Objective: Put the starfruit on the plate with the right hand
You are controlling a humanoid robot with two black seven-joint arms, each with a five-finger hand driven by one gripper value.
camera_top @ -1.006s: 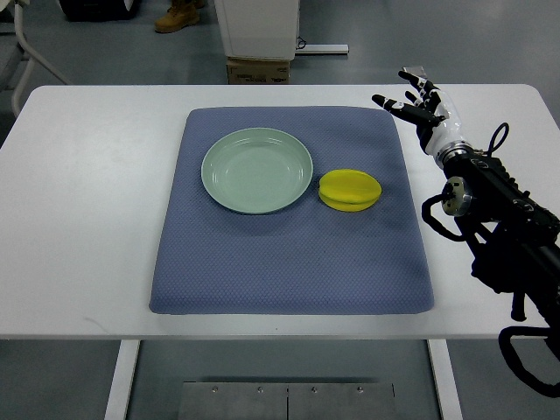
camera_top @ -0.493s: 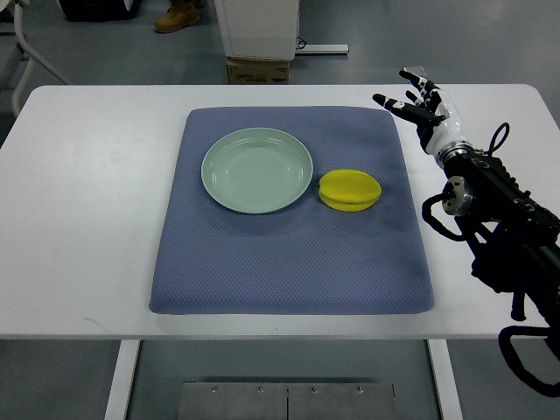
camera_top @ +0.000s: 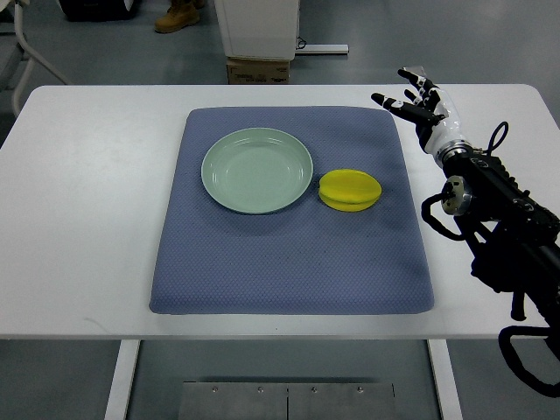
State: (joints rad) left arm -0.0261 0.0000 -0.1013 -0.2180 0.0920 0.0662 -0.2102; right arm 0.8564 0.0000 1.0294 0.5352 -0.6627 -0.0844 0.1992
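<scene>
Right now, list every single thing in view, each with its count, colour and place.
round pale green plate: one, pale green, empty, on the left-centre of the mat.
yellow starfruit: one, yellow, on the mat just right of the plate, close to its rim.
blue-grey fabric mat: one, blue-grey, spread across the middle of the table.
white table: one, white, under everything.
brown cardboard box: one, brown, on the floor beyond the table's far edge.
tan boot: one seen, tan, on the floor at top left.
right hand: one, black and white, fingers spread, holding nothing, over the table's far right corner, apart from the starfruit.
</scene>
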